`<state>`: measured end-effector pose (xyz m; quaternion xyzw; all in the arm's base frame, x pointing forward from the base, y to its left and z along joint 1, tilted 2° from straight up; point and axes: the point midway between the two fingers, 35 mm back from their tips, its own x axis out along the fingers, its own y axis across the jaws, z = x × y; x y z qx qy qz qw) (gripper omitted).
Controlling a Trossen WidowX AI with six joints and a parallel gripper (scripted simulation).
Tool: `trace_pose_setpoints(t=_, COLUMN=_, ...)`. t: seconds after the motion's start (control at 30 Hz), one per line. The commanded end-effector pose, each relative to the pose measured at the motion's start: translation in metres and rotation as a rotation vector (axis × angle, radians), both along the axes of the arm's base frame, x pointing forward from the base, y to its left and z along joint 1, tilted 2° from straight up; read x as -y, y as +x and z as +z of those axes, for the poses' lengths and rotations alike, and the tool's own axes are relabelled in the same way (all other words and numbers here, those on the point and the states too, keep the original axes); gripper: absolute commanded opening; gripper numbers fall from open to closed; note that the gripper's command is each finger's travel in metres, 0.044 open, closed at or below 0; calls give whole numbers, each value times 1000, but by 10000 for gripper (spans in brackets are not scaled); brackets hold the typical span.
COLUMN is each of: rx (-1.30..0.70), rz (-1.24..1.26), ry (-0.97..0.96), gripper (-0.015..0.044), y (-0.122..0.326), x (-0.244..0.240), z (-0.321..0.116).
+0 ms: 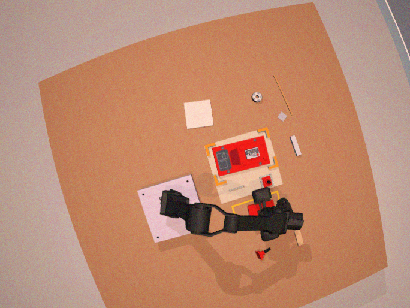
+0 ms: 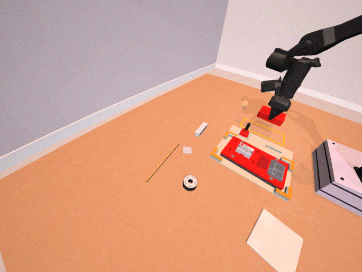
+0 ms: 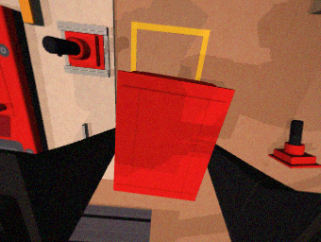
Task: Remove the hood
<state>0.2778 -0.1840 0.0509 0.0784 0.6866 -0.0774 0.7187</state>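
Hood [image 3: 167, 137] is clamped in the jaws of the gripper [image 2: 274, 114] and carried clear of the surface [image 2: 87, 187], above the marked area [image 2: 261, 130]. In the wrist view the yellow outline [image 3: 170, 47] is seen ahead of the hood's far edge, partly hidden by it.

Handling, as judged:
- Flat red slab, straight edges, uniform face. Rigid is assumed; no flex is seen under the clamp.
- Probably light: it is held level from about mid-length with no visible droop.
- Faces look smooth, so slip is likely if the hold is loosened early or the wrist is swung hard.
- Not taken as fragile, but a corner strike on the base board [image 1: 232, 190] or the red joystick block [image 2: 245, 132] is to be avoided.

Hold:
- The two long side edges are gripped near mid-length, jaws spread wide across the width.
- That leaves about half of the slab on each side of the jaws, but pitch about the jaw line is the weak axis.
- The hold is already about mid-length, so a regrip is not worth it this close to the drop.

Release is best made only once the hood is flat on the surface inside the outline.
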Motion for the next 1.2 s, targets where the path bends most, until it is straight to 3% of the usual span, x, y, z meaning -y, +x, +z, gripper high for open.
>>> trace_pose_setpoints(t=0.0, rx=4, rz=4, ry=4, gripper=0, y=1, x=-1, z=-2)
trace_pose_setpoints(t=1.17, rx=4, rz=4, ry=4, gripper=0, y=2, x=-1, z=-25)
